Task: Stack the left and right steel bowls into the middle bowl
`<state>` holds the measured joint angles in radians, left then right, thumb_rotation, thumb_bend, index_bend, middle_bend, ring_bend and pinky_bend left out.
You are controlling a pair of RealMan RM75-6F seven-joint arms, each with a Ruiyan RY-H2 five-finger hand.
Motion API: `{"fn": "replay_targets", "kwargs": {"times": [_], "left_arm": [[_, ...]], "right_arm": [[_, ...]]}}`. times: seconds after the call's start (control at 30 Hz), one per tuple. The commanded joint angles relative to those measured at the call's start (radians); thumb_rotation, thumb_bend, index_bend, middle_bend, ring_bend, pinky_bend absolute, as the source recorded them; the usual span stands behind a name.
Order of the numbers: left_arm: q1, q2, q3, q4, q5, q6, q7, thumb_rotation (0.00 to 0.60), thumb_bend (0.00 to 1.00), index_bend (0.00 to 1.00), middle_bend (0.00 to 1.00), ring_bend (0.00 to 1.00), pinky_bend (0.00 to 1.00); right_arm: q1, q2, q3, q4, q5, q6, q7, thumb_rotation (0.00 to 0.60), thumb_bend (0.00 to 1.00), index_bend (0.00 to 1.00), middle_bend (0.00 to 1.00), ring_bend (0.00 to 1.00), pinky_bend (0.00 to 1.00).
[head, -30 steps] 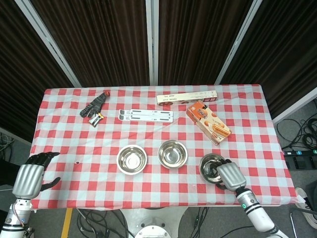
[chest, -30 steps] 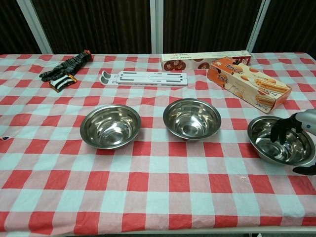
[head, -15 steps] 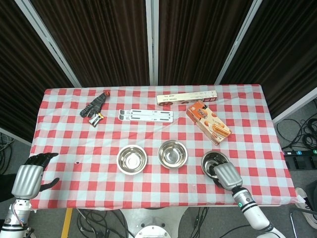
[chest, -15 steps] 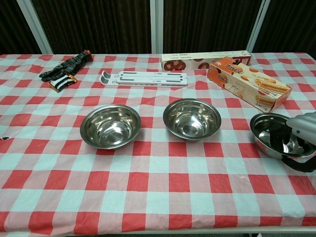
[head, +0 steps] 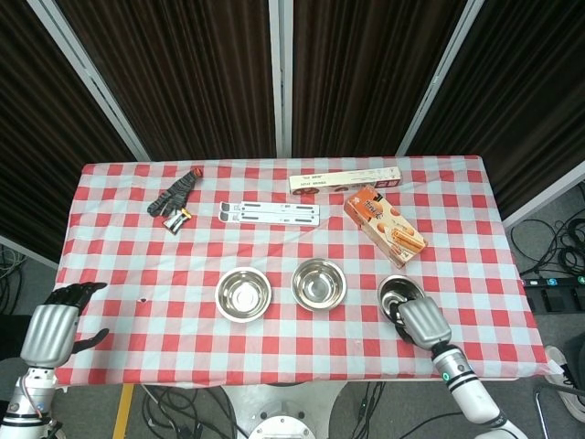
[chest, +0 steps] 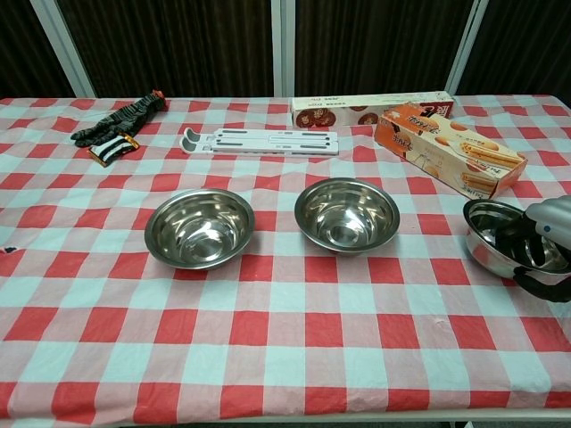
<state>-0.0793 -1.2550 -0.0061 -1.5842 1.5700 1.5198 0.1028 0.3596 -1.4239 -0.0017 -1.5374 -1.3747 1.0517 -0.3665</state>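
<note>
Three steel bowls are in a row on the checked cloth. The left bowl (head: pixel 242 294) (chest: pixel 199 227) and the middle bowl (head: pixel 318 283) (chest: pixel 346 215) stand flat and untouched. My right hand (head: pixel 419 323) (chest: pixel 546 244) grips the right bowl (head: pixel 396 294) (chest: pixel 496 235) by its near rim, fingers inside and thumb underneath, and the bowl is tilted but still rests on the cloth. My left hand (head: pixel 57 324) hangs open beyond the table's left front corner, holding nothing; the chest view does not show it.
An orange biscuit box (head: pixel 385 225) (chest: pixel 449 152) lies behind the right bowl. Further back are a long flat box (head: pixel 345 180) (chest: pixel 370 106), a white rack (head: pixel 271 213) (chest: pixel 260 141) and a rolled dark strap (head: pixel 174 196) (chest: pixel 114 126). The table's front edge (chest: pixel 285 415) is close.
My right hand closed on the right bowl's near rim and tilted it, shifting it slightly right. The left hand barely moved.
</note>
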Motion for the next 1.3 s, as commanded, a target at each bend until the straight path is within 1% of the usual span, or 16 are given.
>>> {"fn": "replay_targets", "kwargs": {"times": [0.03,0.23,0.43,0.6,0.7,0.8,0.97,1.17,1.3], "left_arm": [[0.001,0.001,0.0,0.0,0.0,0.0,-0.001,0.6,0.14,0.31,0.39,0.3,0.32],[0.0,0.003,0.0,-0.001,0.0,0.001,-0.001,0.6,0.14,0.31,0.39,0.3,0.32],[-0.003,-0.001,0.0,0.001,0.0,-0.005,0.0,0.6,0.14,0.31,0.39,0.3,0.32],[-0.003,-0.002,0.0,0.003,-0.003,-0.008,-0.003,0.6,0.14,0.31,0.39,0.3,0.32],[-0.002,-0.001,0.001,0.007,-0.006,-0.009,-0.006,0.6,0.14,0.31,0.39,0.3,0.32],[-0.001,-0.002,0.0,0.009,-0.009,-0.01,-0.008,0.6,0.14,0.31,0.39,0.3,0.32],[-0.003,-0.003,0.005,0.015,-0.011,-0.021,-0.002,0.6,0.14,0.31,0.39,0.3,0.32],[-0.007,0.0,0.006,0.018,-0.012,-0.029,-0.003,0.6,0.14,0.31,0.39,0.3,0.32],[-0.009,-0.001,0.008,0.027,-0.012,-0.035,-0.012,0.6,0.14,0.31,0.39,0.3,0.32]], "right_arm": [[0.001,0.004,-0.001,-0.002,-0.002,0.003,0.005,0.6,0.48,0.7,0.6,0.51,0.65],[0.005,0.021,0.007,-0.023,-0.008,0.022,0.005,0.6,0.48,0.7,0.6,0.52,0.66],[0.022,0.067,0.032,-0.103,-0.044,0.059,-0.016,0.6,0.48,0.7,0.6,0.52,0.66],[0.061,0.097,0.074,-0.185,-0.058,0.065,-0.068,0.6,0.48,0.7,0.61,0.52,0.66],[0.098,0.098,0.105,-0.222,-0.052,0.045,-0.109,0.6,0.49,0.71,0.61,0.53,0.67],[0.143,0.081,0.131,-0.241,-0.039,0.011,-0.147,0.6,0.48,0.71,0.61,0.53,0.67],[0.224,0.009,0.163,-0.229,0.017,-0.066,-0.2,0.6,0.48,0.71,0.61,0.53,0.67],[0.285,-0.08,0.168,-0.162,0.099,-0.118,-0.253,0.6,0.48,0.71,0.61,0.53,0.67],[0.309,-0.116,0.166,-0.117,0.14,-0.13,-0.278,0.6,0.48,0.71,0.61,0.53,0.67]]}}
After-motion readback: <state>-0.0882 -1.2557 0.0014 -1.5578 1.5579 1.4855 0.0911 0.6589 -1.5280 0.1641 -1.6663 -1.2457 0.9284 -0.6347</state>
